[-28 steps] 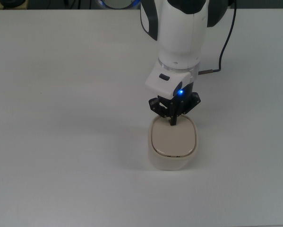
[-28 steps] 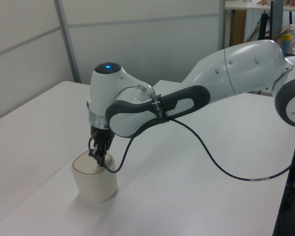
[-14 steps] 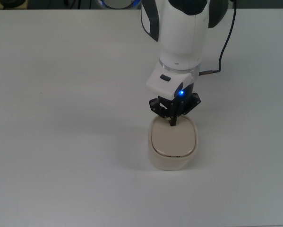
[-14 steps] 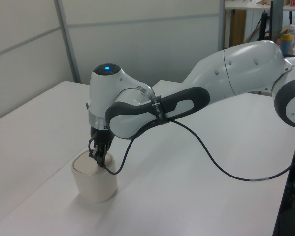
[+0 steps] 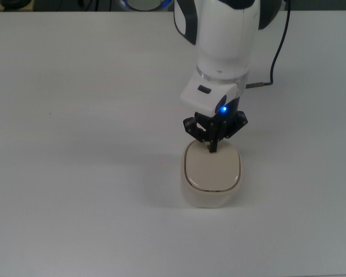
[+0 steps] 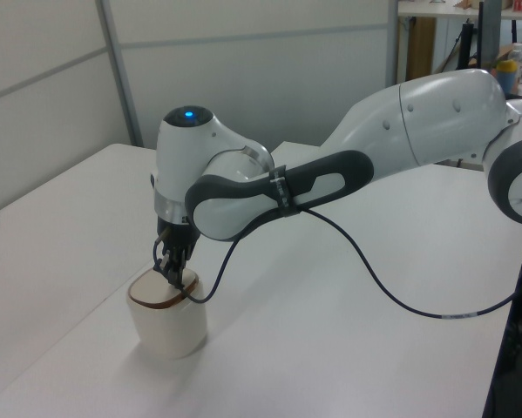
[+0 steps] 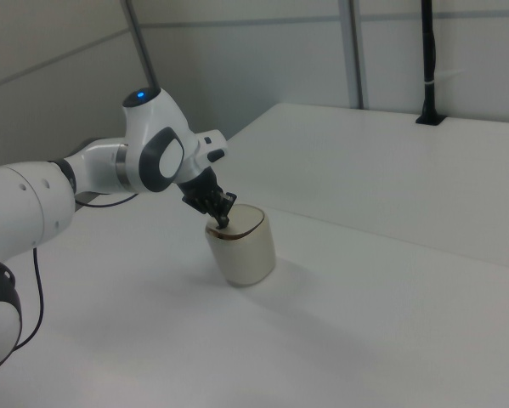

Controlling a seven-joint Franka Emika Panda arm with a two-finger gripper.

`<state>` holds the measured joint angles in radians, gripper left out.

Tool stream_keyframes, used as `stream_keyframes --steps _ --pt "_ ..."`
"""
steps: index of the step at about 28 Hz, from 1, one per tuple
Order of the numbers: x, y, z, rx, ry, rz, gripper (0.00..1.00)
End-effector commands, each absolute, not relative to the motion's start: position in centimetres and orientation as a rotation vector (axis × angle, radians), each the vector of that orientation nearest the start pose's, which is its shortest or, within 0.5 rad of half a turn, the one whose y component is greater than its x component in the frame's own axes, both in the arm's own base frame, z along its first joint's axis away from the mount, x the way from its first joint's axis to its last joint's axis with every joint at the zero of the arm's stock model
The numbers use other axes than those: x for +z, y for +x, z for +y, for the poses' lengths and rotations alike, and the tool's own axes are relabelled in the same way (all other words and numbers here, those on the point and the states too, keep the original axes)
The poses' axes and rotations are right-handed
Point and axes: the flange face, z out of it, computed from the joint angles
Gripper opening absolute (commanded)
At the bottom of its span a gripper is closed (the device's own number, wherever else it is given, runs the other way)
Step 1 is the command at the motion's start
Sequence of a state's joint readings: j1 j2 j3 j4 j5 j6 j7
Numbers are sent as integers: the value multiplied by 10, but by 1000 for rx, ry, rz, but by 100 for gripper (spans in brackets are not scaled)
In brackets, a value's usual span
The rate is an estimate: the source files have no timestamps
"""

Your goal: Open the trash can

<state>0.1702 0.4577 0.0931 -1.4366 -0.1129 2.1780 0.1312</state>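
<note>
The cream-white trash can (image 5: 212, 193) stands on the white table, below the middle of the top view. Its beige lid (image 5: 212, 168) lies nearly flat, and a thin dark gap shows under the lid's rim in the left view (image 6: 156, 300) and the right view (image 7: 237, 233). My gripper (image 5: 212, 148) points down at a slant with its fingers pressed together. Its tip rests at the lid's far edge, on the arm's side. Nothing is held between the fingers. The small black button is hidden under the tip. The can (image 6: 168, 326) and gripper (image 6: 175, 277) also show in the left view, and the gripper (image 7: 223, 221) in the right view.
A black cable (image 6: 391, 300) loops from the arm across the table (image 5: 74, 115) behind the can. In the right view a black post (image 7: 426, 59) stands at the table's far edge. Grey wall panels close off the back.
The wrist has risen a little. A dark gap has appeared under the lid's rim; the lid has lifted slightly.
</note>
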Motion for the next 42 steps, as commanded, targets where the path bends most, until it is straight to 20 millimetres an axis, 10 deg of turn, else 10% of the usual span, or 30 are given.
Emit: stream_keyframes --steps 1,22,42 --pt "503 680 168 -443 -3091 -204 0" --pt "622 605 111 -276 -3142 -109 0" --pt "622 549 42 -27 -3163 -30 0"
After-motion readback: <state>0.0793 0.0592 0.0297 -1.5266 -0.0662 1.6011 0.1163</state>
